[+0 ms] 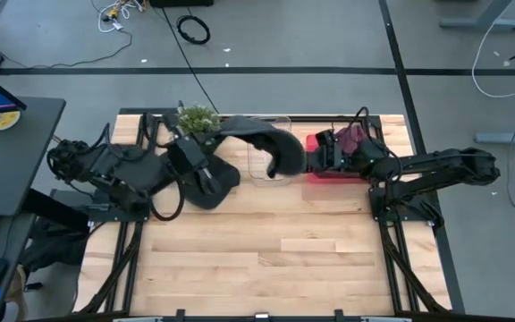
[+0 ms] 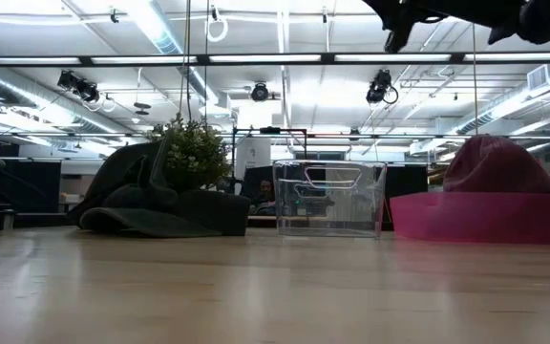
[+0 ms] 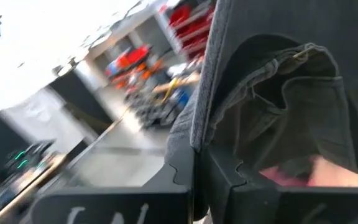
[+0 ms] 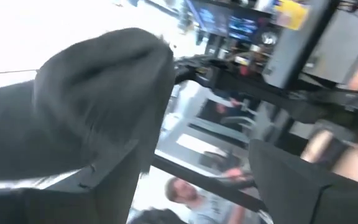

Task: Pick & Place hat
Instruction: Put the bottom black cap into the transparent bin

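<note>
High view: I see the dark hat (image 1: 271, 148) stretched above the clear bin (image 1: 271, 161), long axis running from the left gripper (image 1: 206, 170) toward the right gripper (image 1: 325, 154); the right looks nearer the crown.
Low view: bin (image 2: 329, 199) stands empty between plant (image 2: 191, 153) and pink tray (image 2: 480, 215).
Left wrist view: fingers (image 3: 179, 174) pinch the hat's brim (image 3: 201, 81).
Right wrist view: hat (image 4: 92, 106) against one finger; I can't tell if it's gripped.

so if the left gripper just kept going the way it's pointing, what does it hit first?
The dark grey hat. The left gripper is shut on its edge, and the hat hangs right ahead, filling the line. What lies behind it is hidden.
</note>
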You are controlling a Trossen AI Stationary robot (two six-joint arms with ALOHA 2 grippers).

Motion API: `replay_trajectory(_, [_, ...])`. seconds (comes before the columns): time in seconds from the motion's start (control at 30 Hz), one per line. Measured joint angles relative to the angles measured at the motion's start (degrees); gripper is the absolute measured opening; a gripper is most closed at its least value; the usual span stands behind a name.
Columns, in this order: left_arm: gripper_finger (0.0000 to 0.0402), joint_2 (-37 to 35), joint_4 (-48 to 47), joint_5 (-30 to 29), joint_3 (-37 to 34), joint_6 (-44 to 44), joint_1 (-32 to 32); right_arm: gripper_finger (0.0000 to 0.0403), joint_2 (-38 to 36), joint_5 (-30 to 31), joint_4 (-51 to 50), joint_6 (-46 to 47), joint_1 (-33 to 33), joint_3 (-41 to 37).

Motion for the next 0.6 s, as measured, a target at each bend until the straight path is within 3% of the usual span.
replay_trajectory(0.17, [0.0014, 0.0, 9.1, 11.4, 0.0, 5.1, 2.2, 0.0296, 3.5, 0.0, 13.1, 4.6, -0.8, 0.0])
replay_trajectory(0.37, [0.0014, 0.0, 13.1, 20.3, 0.0, 6.1, 5.3, 0.0296, 6.6, -0.6, 25.3, 9.4, -0.8, 0.1])
replay_trajectory(0.6, [0.0014, 1.9, 18.2, 29.1, 0.0, 6.2, 9.4, 0.0296, 9.8, -6.0, 27.5, 12.3, -0.3, 8.7])
